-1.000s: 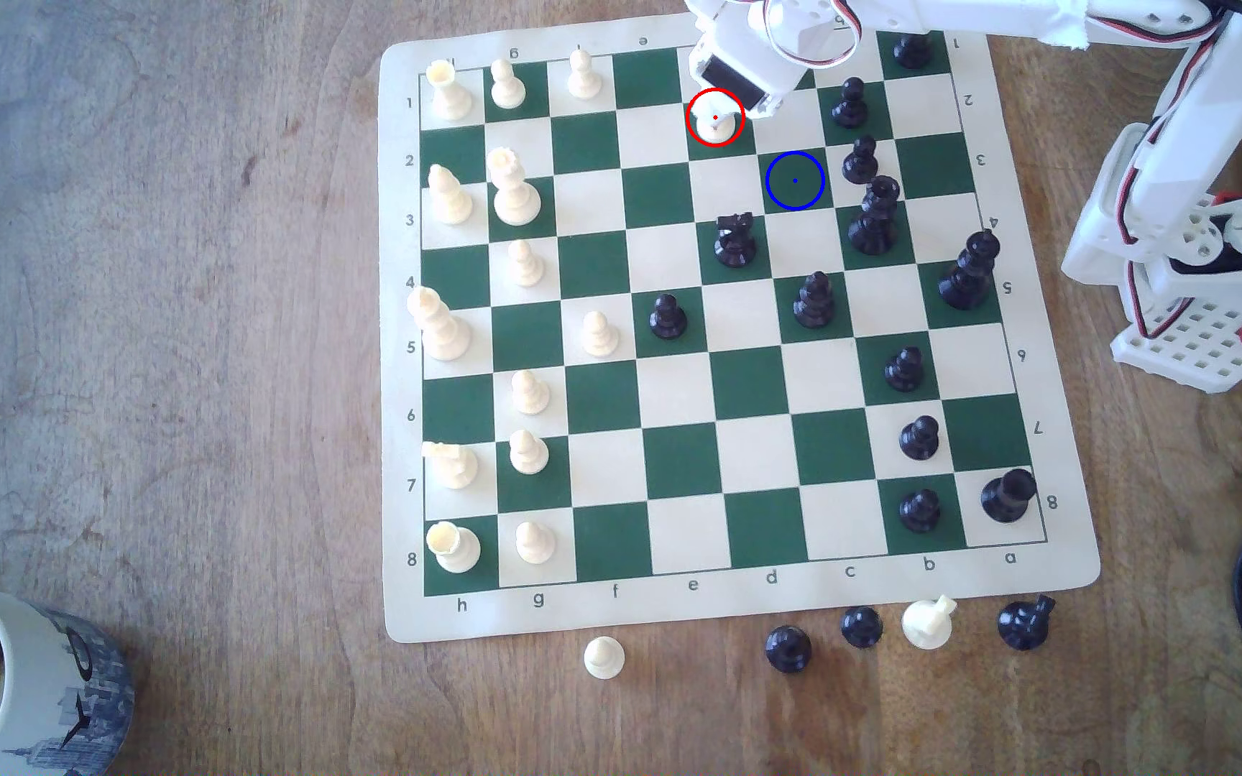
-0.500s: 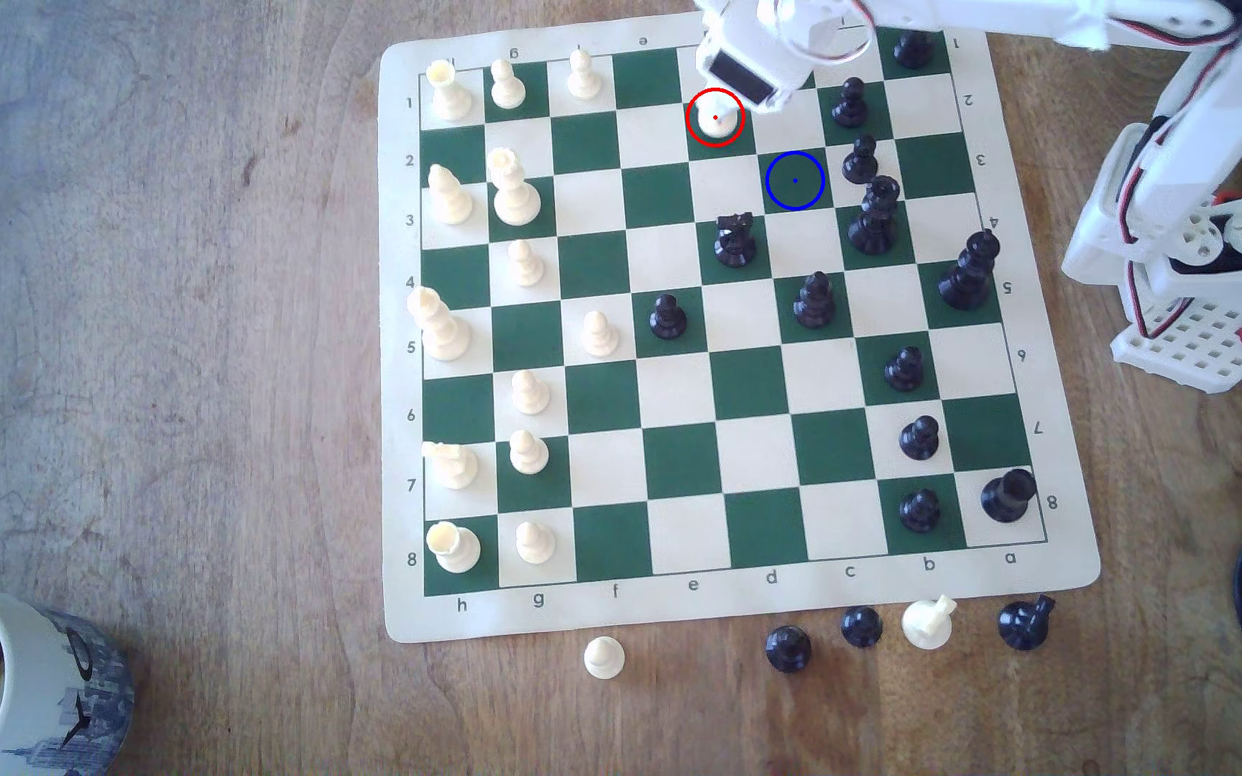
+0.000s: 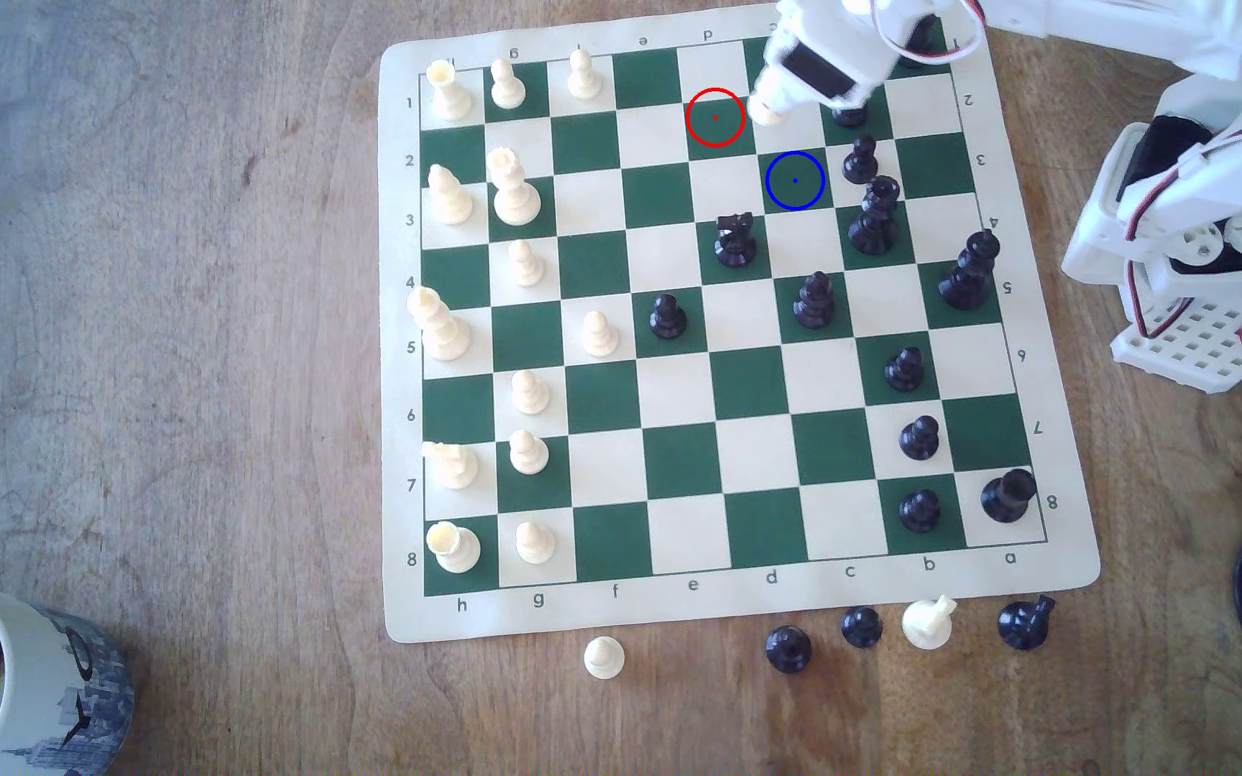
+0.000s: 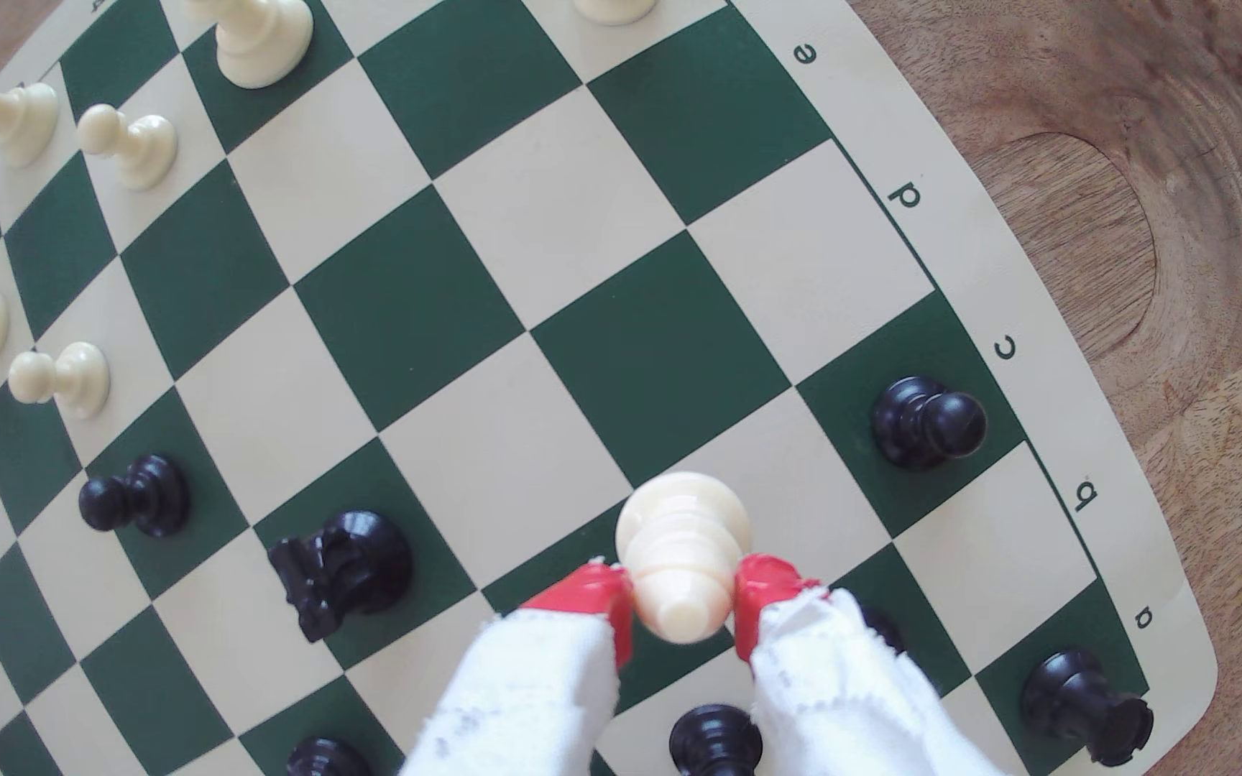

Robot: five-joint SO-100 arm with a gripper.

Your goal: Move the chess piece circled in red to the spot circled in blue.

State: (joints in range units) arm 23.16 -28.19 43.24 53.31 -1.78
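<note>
Wrist view: we see the gripper [image 4: 684, 597] clamped on the chess piece [image 4: 681, 556]. In the exterior view it hangs between the red-ringed square [image 3: 714, 117] and the spot [image 3: 795, 180], over a cream square.

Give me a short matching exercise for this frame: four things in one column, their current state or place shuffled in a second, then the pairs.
Things
1. chess piece
2. red-ringed square
3. spot
4. cream pawn

States
A. off the mat, on the wooden table
B. gripped between the claw's red tips
C. green, blue-ringed, nothing on it
D. green, vacated, red-ringed

Pairs: 1-B, 2-D, 3-C, 4-A
</note>
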